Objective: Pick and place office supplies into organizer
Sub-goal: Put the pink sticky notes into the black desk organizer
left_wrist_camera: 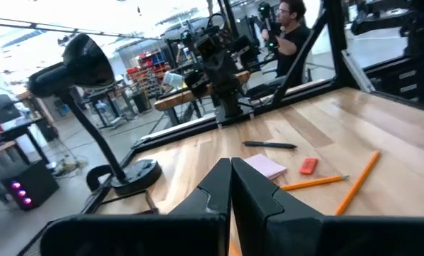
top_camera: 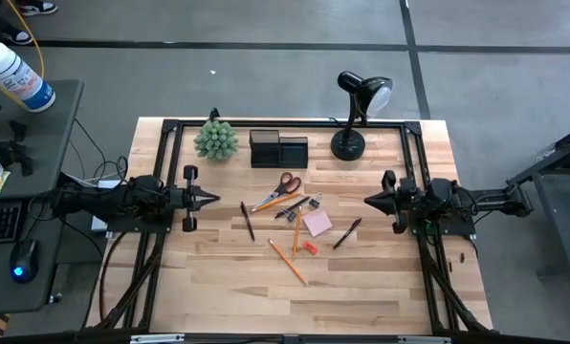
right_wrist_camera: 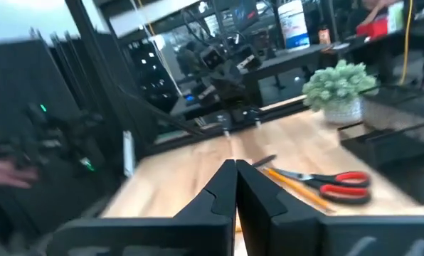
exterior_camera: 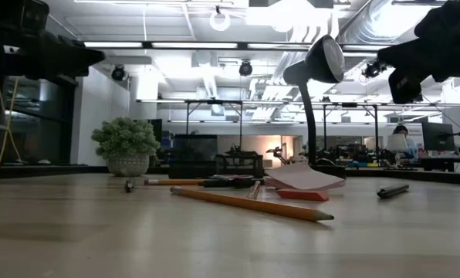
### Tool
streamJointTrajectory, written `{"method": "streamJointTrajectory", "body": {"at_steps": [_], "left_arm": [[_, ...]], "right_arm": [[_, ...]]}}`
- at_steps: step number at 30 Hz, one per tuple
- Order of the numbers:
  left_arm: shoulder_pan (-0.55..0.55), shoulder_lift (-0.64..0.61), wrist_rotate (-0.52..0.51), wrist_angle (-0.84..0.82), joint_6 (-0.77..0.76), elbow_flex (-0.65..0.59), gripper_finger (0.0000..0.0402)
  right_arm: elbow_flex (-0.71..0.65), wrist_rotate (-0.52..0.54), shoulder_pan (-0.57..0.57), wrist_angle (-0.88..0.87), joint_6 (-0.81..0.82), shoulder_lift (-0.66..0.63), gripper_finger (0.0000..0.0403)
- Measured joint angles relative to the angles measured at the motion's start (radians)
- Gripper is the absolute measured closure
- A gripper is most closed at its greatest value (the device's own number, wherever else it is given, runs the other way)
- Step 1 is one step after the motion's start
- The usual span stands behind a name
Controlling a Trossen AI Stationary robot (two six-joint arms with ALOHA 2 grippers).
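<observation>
High view, looking straight down: the office supplies lie scattered on the pale wood table [top_camera: 381, 277], in the gap between the two pincers, and none is in the organizer [top_camera: 277, 150] yet. The red-handled scissors [top_camera: 283, 188] sit nearest the organizer, blades pointing toward the left gripper [top_camera: 213, 199], long axis slanting across the table. Beside them lie a small dark clip [top_camera: 287, 210], a pink sticky-note pad [top_camera: 317, 224], a small red eraser [top_camera: 310, 248], thin yellow-orange pencils [top_camera: 287, 262] and three dark pens, one [top_camera: 248, 221] closer to the left pincer and another closer to the right gripper [top_camera: 369, 201].

Both pincers are pressed together, holding nothing, and face each other across the scatter. The cluster lies straight ahead of each; the left one looks slightly nearer the scissors' tips and the left-hand pen, the right one nearer the pad and its pen. The organizer stands off to the side of both, toward the far edge, between a green spiky plant [top_camera: 215, 140] and a black desk lamp [top_camera: 357, 115].

The pencils and pens are slim, smooth rods lying flat, likely best pinched across their long axis. The pad is a soft, flat paper square. The organizer is a rigid, black, boxy shape.
</observation>
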Motion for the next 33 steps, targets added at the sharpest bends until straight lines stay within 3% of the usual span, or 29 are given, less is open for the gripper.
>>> {"method": "streamJointTrajectory", "body": {"at_steps": [3, 8, 11, 14, 18, 22, 26, 28, 30, 33], "left_arm": [[0.0, 0.0, -0.015, 0.003, 0.099, 0.0, 0.0401], [0.0, 0.0, -0.018, 0.003, 0.327, 0.0, 0.0401], [0.0, 0.0, -0.018, 0.003, 0.377, 0.0, 0.0401], [0.0, 0.0, -0.018, 0.01, 0.374, 0.0, 0.0401], [0.0, 0.0, -0.042, 0.161, 0.228, 0.0, 0.0401], [0.0, 0.0, -0.161, 0.357, 0.016, 0.0, 0.0401], [0.0, 0.0, -0.281, 0.531, -0.086, 0.0, 0.0401], [0.0, 0.0, -0.324, 0.606, -0.123, 0.0, 0.0401], [0.0, 0.0, -0.338, 0.678, -0.16, 0.003, 0.0401], [0.0, 0.0, -0.322, 0.671, -0.218, 0.031, 0.0401]], "right_arm": [[0.0, -0.001, 0.0, 0.012, 0.104, 0.0, 0.0401], [0.003, -0.06, 0.0, 0.01, 0.486, 0.0, 0.0401], [0.021, -0.106, 0.001, 0.01, 0.598, 0.0, 0.0401], [0.056, -0.063, 0.001, 0.009, 0.622, 0.001, 0.0401], [0.157, 0.073, -0.001, -0.049, 0.535, 0.042, 0.0401], [0.284, 0.128, -0.001, -0.149, 0.425, 0.147, 0.0401], [0.391, 0.115, -0.001, -0.211, 0.416, 0.267, 0.0401], [0.437, 0.115, -0.001, -0.258, 0.513, 0.321, 0.0401], [0.476, 0.121, -0.001, -0.317, 0.582, 0.37, 0.04], [0.518, 0.054, -0.001, -0.357, 0.523, 0.441, 0.0394]]}}
